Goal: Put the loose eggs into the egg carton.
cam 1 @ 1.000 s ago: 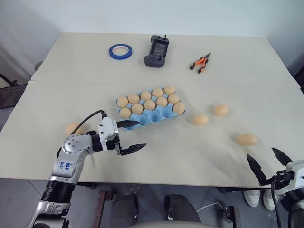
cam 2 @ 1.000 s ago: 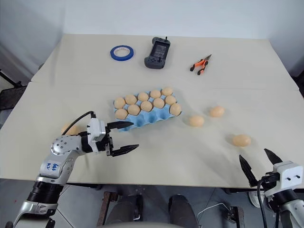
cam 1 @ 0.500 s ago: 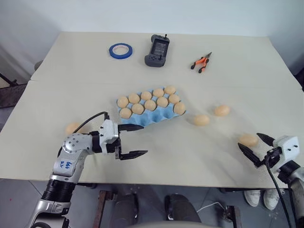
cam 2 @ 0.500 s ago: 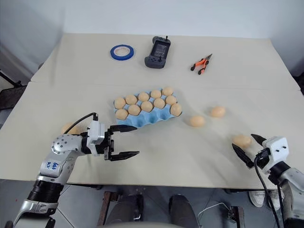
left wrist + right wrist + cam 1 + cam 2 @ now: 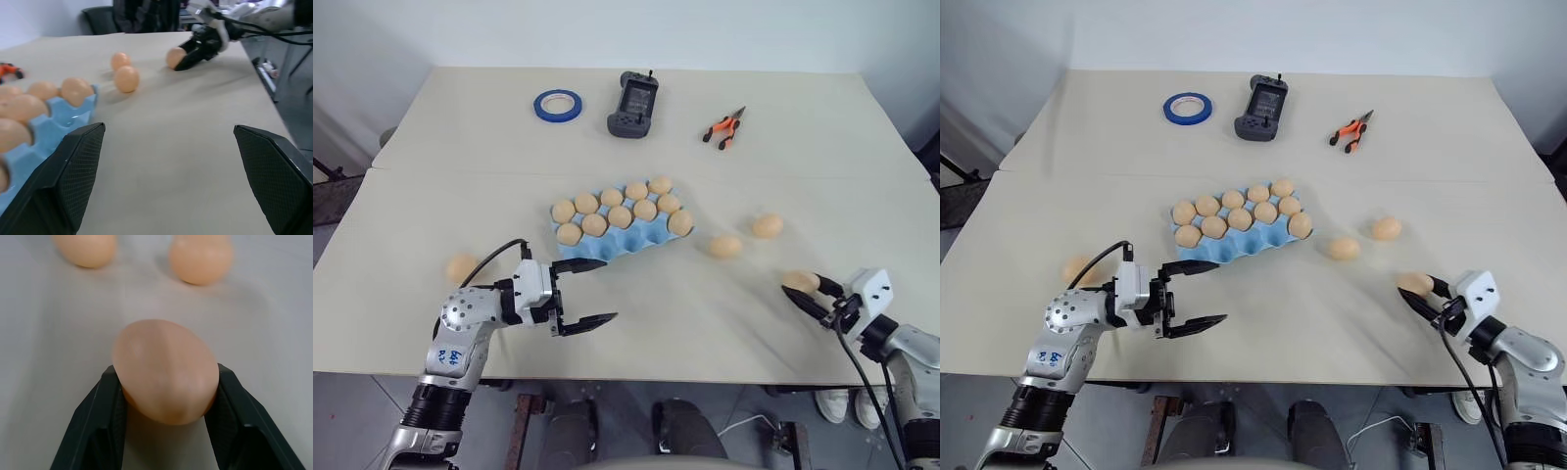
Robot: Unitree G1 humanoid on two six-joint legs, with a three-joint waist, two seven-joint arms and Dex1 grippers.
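Observation:
The light blue egg carton [image 5: 612, 246] sits mid-table, its back two rows full of tan eggs and its near row bare but for one egg at its right end. My right gripper [image 5: 804, 290] is shut on one loose egg [image 5: 166, 377] at the table's right, a black finger [image 5: 100, 426] pressed against each side of it. Two more loose eggs [image 5: 725, 246] [image 5: 767, 225] lie between that gripper and the carton. Another egg [image 5: 461, 267] rests at the far left. My left gripper [image 5: 610, 289] hovers open and holding nothing, just in front of the carton's near left corner.
At the back of the table lie a blue tape roll [image 5: 558, 104], a black handheld controller [image 5: 633, 100] and orange-handled pliers [image 5: 725, 127]. The table's front edge runs just under both grippers.
My right gripper came in from the table's near right edge, reached the nearest loose egg and shut on it. The left gripper stayed open and hardly moved.

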